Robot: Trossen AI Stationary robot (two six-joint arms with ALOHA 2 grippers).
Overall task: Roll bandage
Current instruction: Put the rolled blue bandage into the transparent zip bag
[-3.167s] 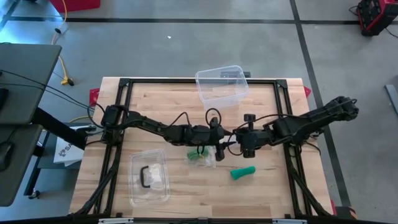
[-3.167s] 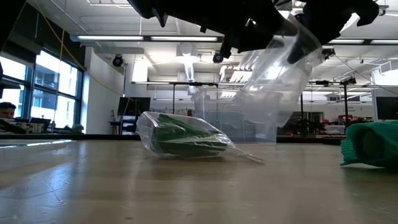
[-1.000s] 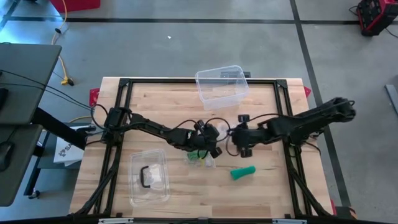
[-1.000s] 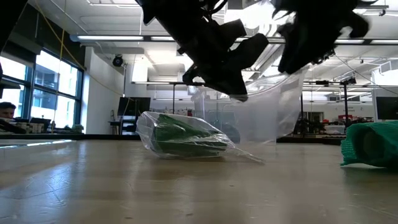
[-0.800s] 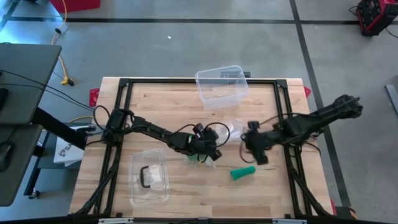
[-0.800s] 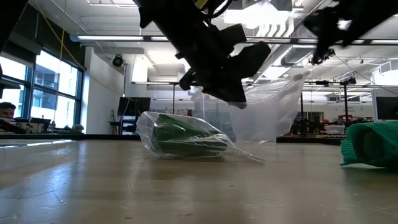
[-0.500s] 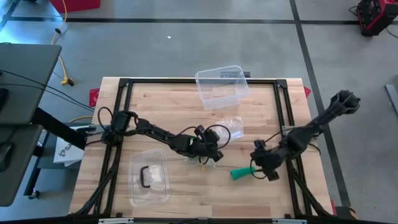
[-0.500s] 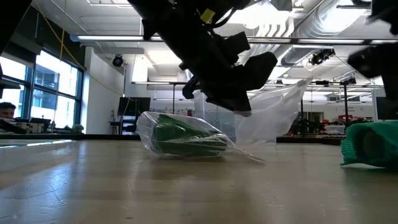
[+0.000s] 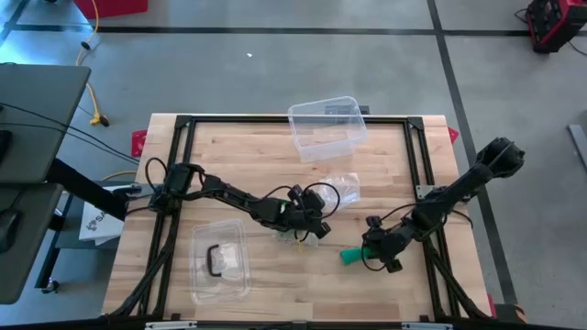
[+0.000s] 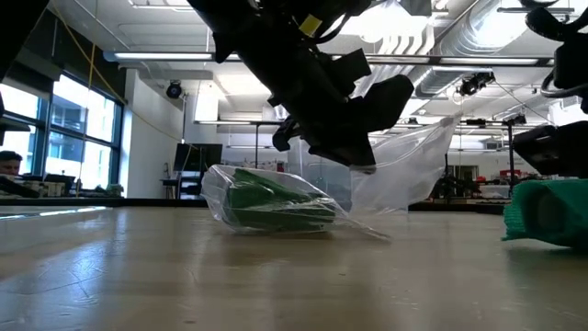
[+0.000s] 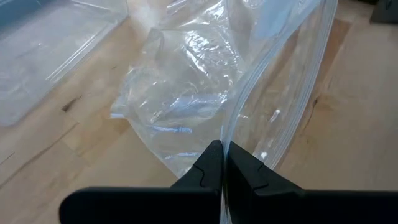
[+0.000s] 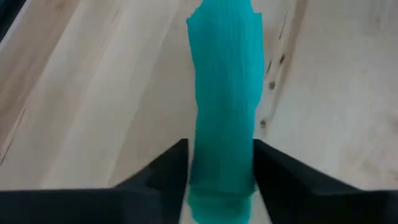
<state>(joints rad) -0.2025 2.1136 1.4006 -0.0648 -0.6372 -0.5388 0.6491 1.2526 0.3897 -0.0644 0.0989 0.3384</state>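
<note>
Where the wooden table (image 9: 238, 151) holds two clear plastic containers, one lidded box (image 9: 220, 261) lies at the left front and one open tub (image 9: 326, 126) sits at the back. At centre, the left gripper (image 9: 313, 225) pinches one clear zip bag (image 11: 205, 87) holding a green roll. At right, the right gripper (image 12: 219, 158) has its fingers spread around one teal bandage roll (image 12: 225, 81).

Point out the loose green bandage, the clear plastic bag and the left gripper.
green bandage (image 12: 225, 130): right wrist view, mid-length of the strip.
plastic bag (image 11: 186, 93): left wrist view, crinkled middle.
left gripper (image 11: 222, 163): left wrist view, between fingertips.
</note>
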